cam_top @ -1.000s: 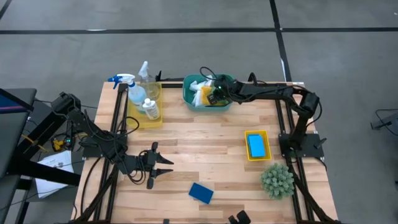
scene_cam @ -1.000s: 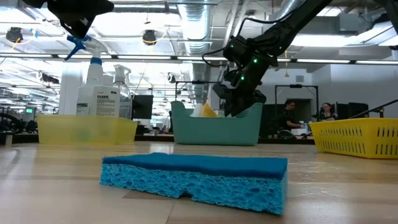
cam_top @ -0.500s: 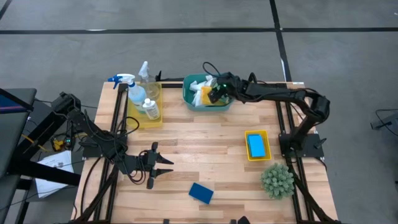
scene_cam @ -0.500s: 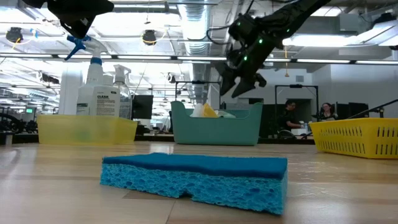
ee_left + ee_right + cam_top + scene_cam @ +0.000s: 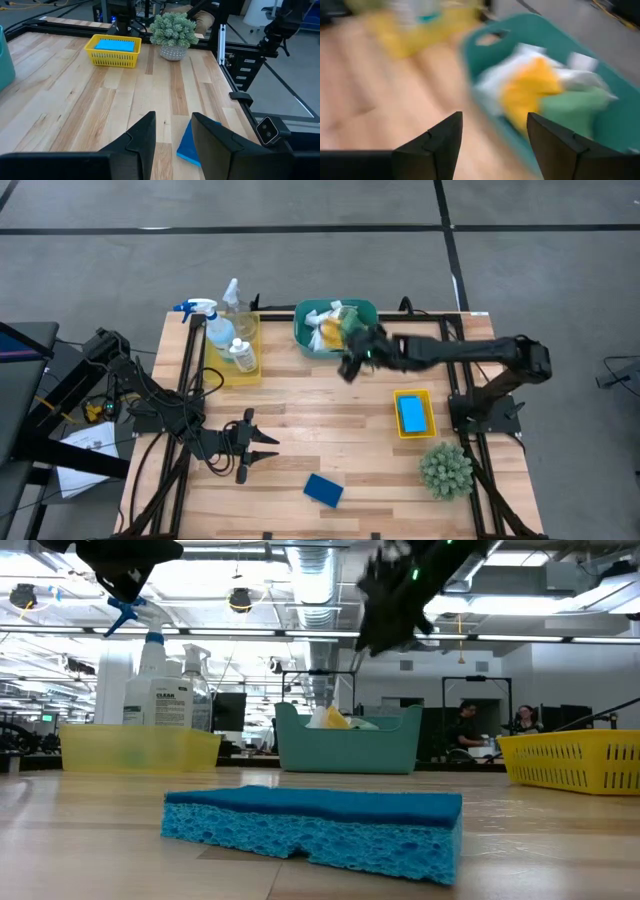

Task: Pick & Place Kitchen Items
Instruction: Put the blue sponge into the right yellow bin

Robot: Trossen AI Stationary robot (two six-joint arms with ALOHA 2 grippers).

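The teal basin [image 5: 335,330] at the far middle holds white [image 5: 505,75], yellow [image 5: 530,90] and green [image 5: 570,107] cloths. My right gripper [image 5: 350,363] hangs open and empty in the air just on the near side of the basin [image 5: 545,30]. A dark-blue sponge [image 5: 323,490] lies flat near the table's front edge. My left gripper [image 5: 262,448] waits open to the left of this sponge [image 5: 190,145], touching nothing. A light-blue sponge [image 5: 412,413] lies in a small yellow tray. Two spray bottles [image 5: 197,320] and a small bottle stand in the yellow tray [image 5: 235,345] at the far left.
A spiky green plant [image 5: 445,470] stands in a pot at the near right corner. The small yellow tray [image 5: 112,50] sits just beyond it. Bare wood lies across the table's middle between the two grippers. People sit in the room behind the table.
My right gripper has come up out of the teal basin and swung toward the table's near edge, rising well above the basin's rim. It carries nothing; the cloths stay in the basin.
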